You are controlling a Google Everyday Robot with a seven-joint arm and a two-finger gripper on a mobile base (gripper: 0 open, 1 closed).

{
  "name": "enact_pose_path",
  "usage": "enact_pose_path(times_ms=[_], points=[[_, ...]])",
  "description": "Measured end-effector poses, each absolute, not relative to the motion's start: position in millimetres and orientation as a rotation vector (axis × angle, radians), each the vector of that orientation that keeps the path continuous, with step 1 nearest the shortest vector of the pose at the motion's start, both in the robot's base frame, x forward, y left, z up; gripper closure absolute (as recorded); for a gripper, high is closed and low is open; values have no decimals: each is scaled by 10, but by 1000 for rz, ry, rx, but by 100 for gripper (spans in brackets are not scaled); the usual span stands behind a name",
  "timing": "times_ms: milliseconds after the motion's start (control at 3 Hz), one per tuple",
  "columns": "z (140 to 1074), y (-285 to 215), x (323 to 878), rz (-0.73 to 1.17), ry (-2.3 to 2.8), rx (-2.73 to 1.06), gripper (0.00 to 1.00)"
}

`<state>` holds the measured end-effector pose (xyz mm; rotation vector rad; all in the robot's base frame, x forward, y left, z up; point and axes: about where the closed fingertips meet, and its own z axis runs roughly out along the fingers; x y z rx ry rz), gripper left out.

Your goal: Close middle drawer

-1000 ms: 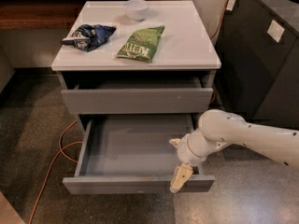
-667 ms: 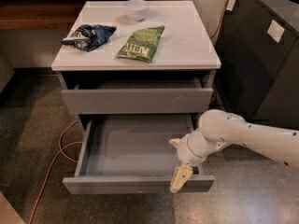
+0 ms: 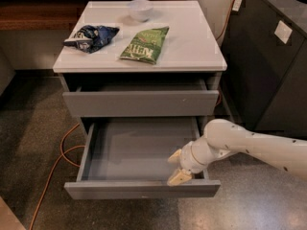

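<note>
The middle drawer (image 3: 144,189) is a wide, shallow gray drawer with a plain slab face. It is pulled far out of the cabinet and its long gray tray (image 3: 139,150) is empty. My gripper (image 3: 175,167), on a white arm coming in from the right, is at the drawer's front right corner. It is just behind the front face and over the tray. Its two cream fingers (image 3: 179,177) stand apart with nothing between them.
The taller gray drawer (image 3: 139,103) above stands slightly out. On the white cabinet top (image 3: 201,42) lie a dark chip bag (image 3: 91,36), a green chip bag (image 3: 145,44) and a white bowl (image 3: 141,9). An orange cable (image 3: 60,157) lies on the floor at left. A dark cabinet (image 3: 268,66) stands at right.
My gripper has shifted slightly down and left. Its lower finger has moved from in front of the drawer face to the rim. The drawer stands as far out as before.
</note>
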<state>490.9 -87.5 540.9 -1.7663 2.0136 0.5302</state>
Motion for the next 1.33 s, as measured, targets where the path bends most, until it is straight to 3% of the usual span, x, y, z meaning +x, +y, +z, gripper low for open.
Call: enact_pose_path(times_ms=[667, 1000, 1333], points=[[5143, -662, 4862, 596, 1953, -1794, 85], [4915, -400, 4748, 674, 1912, -1861, 100], [4810, -258, 4695, 713, 1890, -1897, 100]])
